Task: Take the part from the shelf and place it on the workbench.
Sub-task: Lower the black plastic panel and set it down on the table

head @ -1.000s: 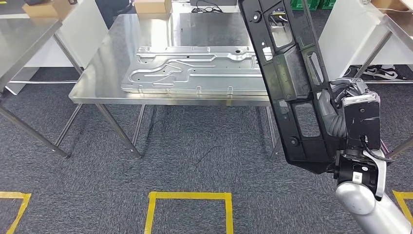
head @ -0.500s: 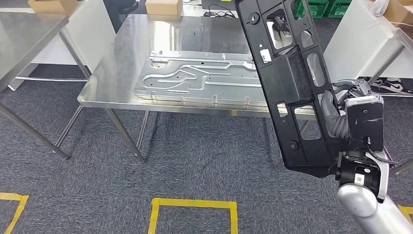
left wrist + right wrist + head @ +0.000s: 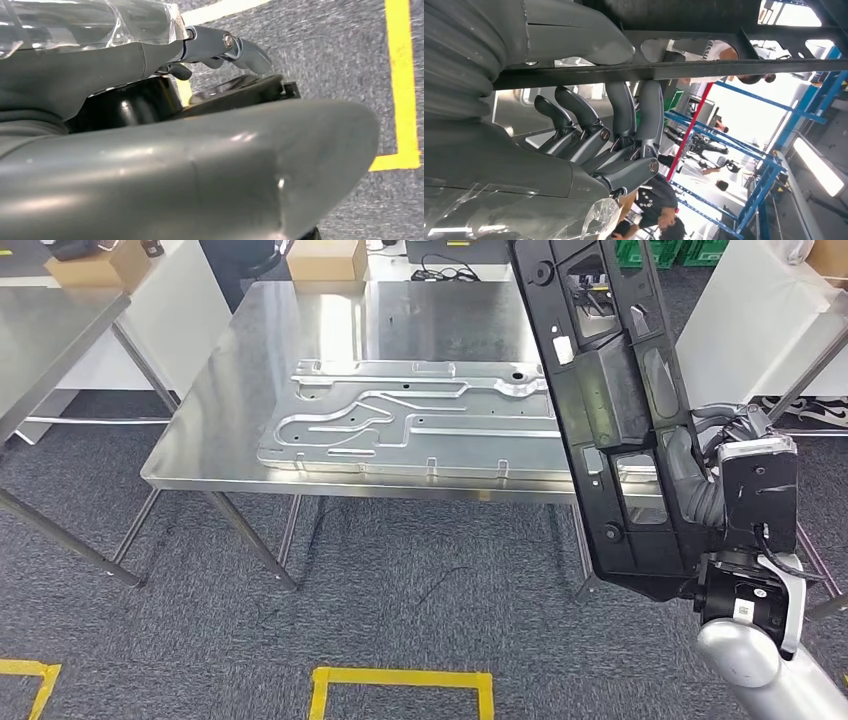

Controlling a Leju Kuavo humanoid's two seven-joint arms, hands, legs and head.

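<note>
I have the long black plastic frame part (image 3: 610, 410) gripped near its lower end in my right robot hand (image 3: 700, 485), fingers (image 3: 624, 115) wrapped round a rail, carried steeply upright just off the steel desk's (image 3: 240, 370) right front corner. The left robot hand (image 3: 150, 165) is open and empty. I'd tip the part flat and set it beside the stamped metal panel (image 3: 400, 420), not on it.

Long black plastic frame part (image 3: 615, 410): matte black throughout, small white tag near upper end. Right hand (image 3: 700, 475): grey ribbed cover, darker grey fingers (image 3: 624, 115). Stainless steel workbench (image 3: 250, 370): bright silver, mirror sheen. Stamped metal panel (image 3: 410, 420): pale silver, embossed channel pattern. Speckled carpet floor (image 3: 400, 620): dark grey. Yellow tape floor marking (image 3: 400, 678). Cardboard box (image 3: 325, 260): tan. Green crates (image 3: 700, 250).
</note>
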